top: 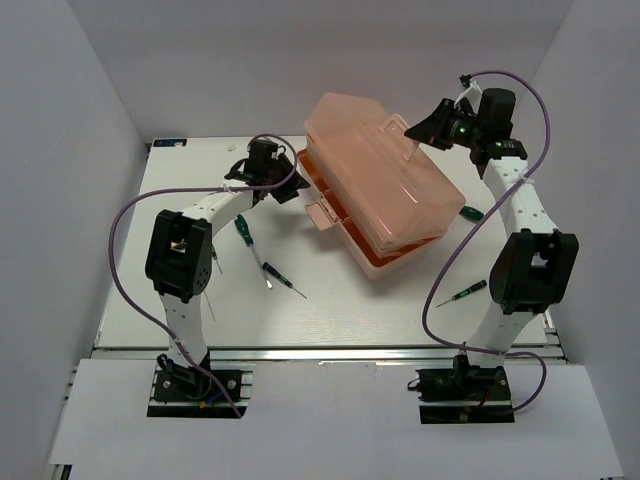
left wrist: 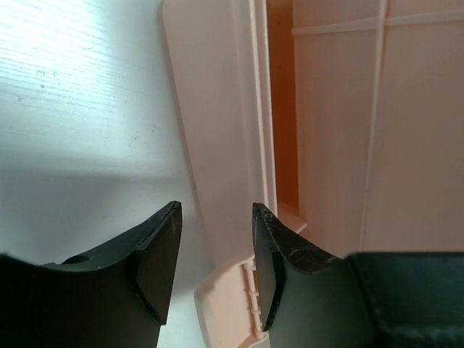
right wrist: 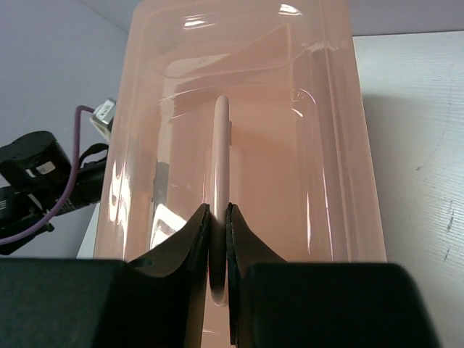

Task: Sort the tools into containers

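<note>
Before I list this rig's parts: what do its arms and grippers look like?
White links and bulky black joint housings on the left arm and right arm, a looping purple cable on each. Black wedge-shaped fingers on the left gripper and right gripper.

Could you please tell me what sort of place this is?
Probably a robotics lab test cell: a white table boxed in by plain white walls, with a pink toolbox and small screwdrivers laid out.

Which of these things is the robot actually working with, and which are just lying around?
In the job: salmon-pink toolbox, lid handle gripped by right gripper; green-handled screwdrivers on the table.
Just there: purple cables, white walls.
</note>
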`<state>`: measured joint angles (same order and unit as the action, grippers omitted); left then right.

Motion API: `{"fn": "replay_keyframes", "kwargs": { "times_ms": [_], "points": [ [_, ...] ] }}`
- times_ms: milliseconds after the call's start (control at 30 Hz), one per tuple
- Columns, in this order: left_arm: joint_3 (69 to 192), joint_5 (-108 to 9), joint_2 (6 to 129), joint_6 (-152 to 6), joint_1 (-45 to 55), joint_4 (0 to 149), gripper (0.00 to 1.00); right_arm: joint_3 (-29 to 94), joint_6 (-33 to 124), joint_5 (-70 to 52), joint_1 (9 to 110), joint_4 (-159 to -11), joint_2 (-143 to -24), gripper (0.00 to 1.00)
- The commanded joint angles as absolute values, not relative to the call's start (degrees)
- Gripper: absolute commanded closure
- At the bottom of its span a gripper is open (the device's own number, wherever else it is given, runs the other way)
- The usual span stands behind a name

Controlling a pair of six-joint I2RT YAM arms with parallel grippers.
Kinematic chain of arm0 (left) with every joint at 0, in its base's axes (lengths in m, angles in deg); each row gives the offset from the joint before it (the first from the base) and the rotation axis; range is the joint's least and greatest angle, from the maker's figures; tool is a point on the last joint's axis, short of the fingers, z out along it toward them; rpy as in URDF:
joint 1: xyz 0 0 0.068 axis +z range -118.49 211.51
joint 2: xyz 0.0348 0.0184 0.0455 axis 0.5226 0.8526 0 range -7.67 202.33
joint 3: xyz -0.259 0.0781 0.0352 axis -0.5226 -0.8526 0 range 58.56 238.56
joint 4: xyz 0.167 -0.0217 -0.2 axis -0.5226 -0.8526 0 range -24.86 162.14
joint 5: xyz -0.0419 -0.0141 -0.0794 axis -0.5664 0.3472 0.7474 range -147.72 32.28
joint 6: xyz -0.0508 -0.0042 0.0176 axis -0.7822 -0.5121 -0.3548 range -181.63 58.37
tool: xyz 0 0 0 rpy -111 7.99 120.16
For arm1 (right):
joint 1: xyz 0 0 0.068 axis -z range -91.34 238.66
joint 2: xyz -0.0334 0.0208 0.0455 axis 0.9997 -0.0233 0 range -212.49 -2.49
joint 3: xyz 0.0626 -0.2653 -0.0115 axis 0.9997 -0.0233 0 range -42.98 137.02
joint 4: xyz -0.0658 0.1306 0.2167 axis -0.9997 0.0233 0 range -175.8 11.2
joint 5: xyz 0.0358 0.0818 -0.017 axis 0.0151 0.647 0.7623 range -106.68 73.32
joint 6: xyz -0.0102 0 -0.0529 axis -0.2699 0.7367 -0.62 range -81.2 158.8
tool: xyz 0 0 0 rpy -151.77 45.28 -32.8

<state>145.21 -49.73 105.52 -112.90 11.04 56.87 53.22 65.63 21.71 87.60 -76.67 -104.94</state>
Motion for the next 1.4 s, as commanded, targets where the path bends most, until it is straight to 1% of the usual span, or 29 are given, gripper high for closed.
{"fn": "replay_keyframes", "kwargs": {
  "times_ms": [0,333,433,533,567,600,667,767,833,967,1167,1367],
  "points": [
    [147.5,-47.0,105.27,-112.87,10.77,58.86,0.46,54.05,69.03,24.89,88.05,-86.94,-103.56,1.0],
    [151.46,-43.83,108.78,-115.24,10.42,63.87,0.47,52.03,69.48,26.03,88.05,-87.29,-103.12,1.0],
    [153.03,-44.71,110.53,-115.51,10.06,61.35,0.47,51.33,69.21,25.86,88.05,-87.29,-102.95,1.0],
    [158.65,-46.11,114.84,-114.81,9.45,55.02,0.52,51.24,69.65,25.86,88.05,-87.29,-102.95,1.0],
    [160.23,-46.55,115.89,-114.72,9.01,53.43,0.58,51.33,69.74,25.77,87.96,-87.55,-102.95,1.0],
    [162.77,-46.9,117.03,-114.54,8.92,51.85,0.6,51.41,69.74,25.77,88.05,-87.56,-103.03,1.0],
    [164.46,-47.61,119.67,-114.36,8.57,48.59,0.63,52.12,69.65,25.68,88.05,-87.64,-103.3,1.0],
    [165.08,-48.05,121.08,-114.28,8.57,47.36,0.71,52.56,71.74,26.12,90.68,-89.3,-103.82,1.0],
    [165.17,-49.45,121.0,-113.32,8.66,46.39,0.76,53.17,72.9,26.82,92.26,-90.1,-104.88,1.0],
    [164.74,-50.33,119.69,-111.99,11.37,44.28,0.79,54.58,74.74,28.23,95.25,-91.68,-106.46,1.0],
    [160.08,-51.21,114.68,-108.75,17.78,43.49,0.8,54.67,75.89,31.21,98.24,-94.32,-109.97,1.0],
    [156.48,-50.95,110.37,-104.53,23.32,41.47,0.8,53.96,76.07,34.55,99.21,-98.1,-116.46,1.0]
  ]
}}
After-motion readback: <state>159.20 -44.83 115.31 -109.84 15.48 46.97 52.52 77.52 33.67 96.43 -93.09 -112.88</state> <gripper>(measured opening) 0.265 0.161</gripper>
